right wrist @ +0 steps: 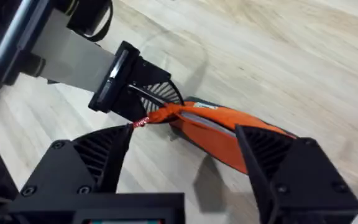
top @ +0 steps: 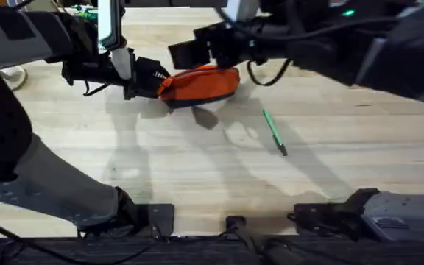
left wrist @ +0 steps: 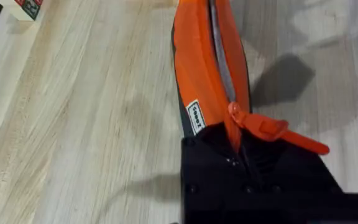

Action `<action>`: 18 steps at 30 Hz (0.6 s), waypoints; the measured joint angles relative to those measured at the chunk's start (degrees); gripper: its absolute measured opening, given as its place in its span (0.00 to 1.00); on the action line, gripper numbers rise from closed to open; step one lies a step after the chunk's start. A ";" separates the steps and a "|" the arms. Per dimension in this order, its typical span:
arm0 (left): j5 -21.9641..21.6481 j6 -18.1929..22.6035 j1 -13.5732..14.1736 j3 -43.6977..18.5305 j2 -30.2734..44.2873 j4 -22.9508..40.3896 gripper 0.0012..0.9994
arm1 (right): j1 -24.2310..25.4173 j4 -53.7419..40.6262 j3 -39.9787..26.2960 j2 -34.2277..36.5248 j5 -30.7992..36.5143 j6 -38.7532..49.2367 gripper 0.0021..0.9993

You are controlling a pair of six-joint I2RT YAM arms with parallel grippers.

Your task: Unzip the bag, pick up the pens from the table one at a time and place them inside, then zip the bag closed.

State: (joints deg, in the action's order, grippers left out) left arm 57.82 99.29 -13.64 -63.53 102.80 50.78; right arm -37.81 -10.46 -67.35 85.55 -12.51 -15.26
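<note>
The orange bag (top: 201, 82) lies at the far middle of the table (top: 197, 169), lifted a little at its left end. My left gripper (top: 152, 79) is shut on that end; in the left wrist view its black fingers (left wrist: 204, 155) clamp the bag (left wrist: 204, 68) beside an orange tab (left wrist: 272, 129), and a grey zipper line (left wrist: 224, 65) runs along the top. My right gripper (top: 206, 60) hovers open just above the bag (right wrist: 229, 134), one finger on each side, with a small red-and-white pull (right wrist: 143, 121) by one fingertip (right wrist: 124, 134). A green pen (top: 274, 132) lies to the bag's right.
A small box with red and green print (left wrist: 25, 7) stands at the table's far edge. Both arms' bases (top: 227, 224) line the near edge. Bare wood spreads between the bases and the bag.
</note>
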 joint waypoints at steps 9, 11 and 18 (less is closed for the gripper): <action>1.53 0.17 0.01 0.00 0.00 0.02 0.98 | 1.84 -5.73 0.00 -2.54 0.00 1.09 1.00; 1.63 0.20 0.01 0.00 0.00 0.00 0.99 | 1.84 -5.94 0.00 -2.54 0.00 1.95 1.00; 2.06 0.21 -0.01 0.00 0.00 0.64 0.99 | 1.84 -10.09 -0.89 -2.54 0.00 5.14 1.00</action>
State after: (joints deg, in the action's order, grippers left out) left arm 59.88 99.50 -13.65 -63.53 102.80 51.42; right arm -35.97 -20.55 -68.24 83.00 -12.51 -10.12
